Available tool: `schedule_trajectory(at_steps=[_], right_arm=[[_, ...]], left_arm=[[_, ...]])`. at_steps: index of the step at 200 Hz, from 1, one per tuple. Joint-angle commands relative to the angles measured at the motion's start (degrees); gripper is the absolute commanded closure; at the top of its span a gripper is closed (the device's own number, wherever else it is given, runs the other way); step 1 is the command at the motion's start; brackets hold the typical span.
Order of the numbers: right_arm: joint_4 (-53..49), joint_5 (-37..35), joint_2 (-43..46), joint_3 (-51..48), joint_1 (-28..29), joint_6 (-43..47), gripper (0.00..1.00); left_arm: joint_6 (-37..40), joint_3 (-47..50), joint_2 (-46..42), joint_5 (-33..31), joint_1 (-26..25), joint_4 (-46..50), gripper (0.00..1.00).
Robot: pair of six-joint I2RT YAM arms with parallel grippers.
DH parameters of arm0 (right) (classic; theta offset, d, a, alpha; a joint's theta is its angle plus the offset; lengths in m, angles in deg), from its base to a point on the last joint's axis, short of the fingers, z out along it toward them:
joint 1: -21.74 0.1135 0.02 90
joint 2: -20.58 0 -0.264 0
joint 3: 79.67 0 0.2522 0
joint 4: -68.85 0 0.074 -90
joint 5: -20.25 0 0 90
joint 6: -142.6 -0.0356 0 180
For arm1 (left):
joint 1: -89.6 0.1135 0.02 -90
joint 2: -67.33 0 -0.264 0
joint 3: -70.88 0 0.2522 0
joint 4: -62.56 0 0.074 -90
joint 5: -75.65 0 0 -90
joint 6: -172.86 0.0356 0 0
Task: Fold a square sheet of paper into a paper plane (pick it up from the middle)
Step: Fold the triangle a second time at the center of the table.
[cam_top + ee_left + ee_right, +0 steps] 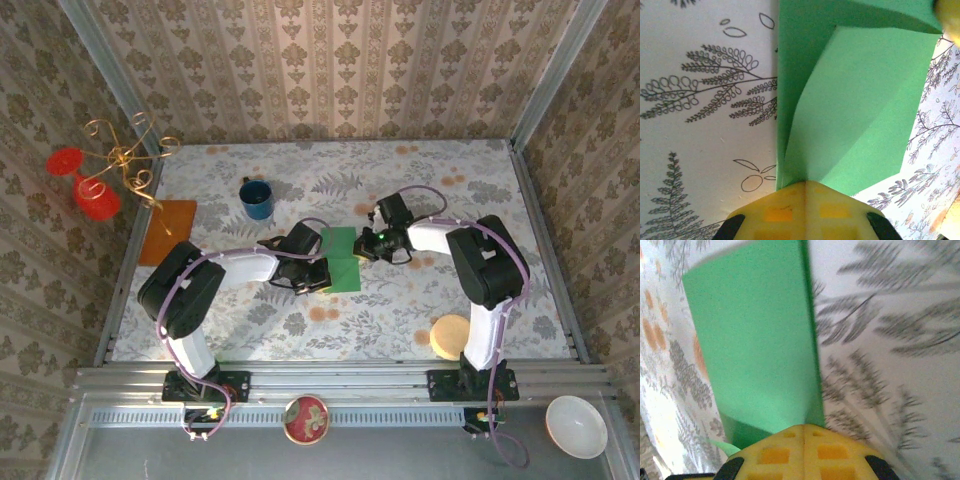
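- The square sheet of paper (343, 258) is bright green, plain and matt, and sits in the middle of the table (450, 170) between the two grippers
- In the left wrist view the paper (860, 110) is folded over on itself: one layer lies flat with a long straight edge, and another rises off it in a soft curve, ending in an angled corner
- In the right wrist view the paper (755, 340) has a sharp straight crease down its right side, with the picture slightly blurred
- The left gripper (805, 192) has its yellow fingers pressed together, pinching the paper's near edge
- The right gripper (804, 432) is closed and pressing on the paper at the crease
- A blue mug (257, 199) stands farther back and to the left of the paper
- An orange-brown sheet (168, 231) lies at the table's left edge, well apart
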Motion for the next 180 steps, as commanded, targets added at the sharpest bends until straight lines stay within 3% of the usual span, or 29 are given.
schedule_trajectory(at_steps=[1, 46, 92, 180], right_arm=[[-1.77, -3.24, 5.14, 0.29, -1.05, 2.7, 1.0], [-2.83, -4.99, 11.81, -5.66, 4.23, 1.16, 1.0], [2.33, -2.39, 9.29, -7.99, 10.89, -4.75, 1.0], [3.15, -1.38, 3.68, -4.58, 13.68, -5.31, 1.0]], left_arm=[[0.04, 2.43, 1.84, -2.8, 0.44, 9.4, 1.0], [0.22, 2.16, 1.84, -2.71, 0.55, 8.99, 1.0], [0.13, 2.6, 1.66, -2.62, 0.55, 8.55, 1.0], [0.16, 3.12, 1.49, -2.2, 0.53, 8.08, 1.0]])
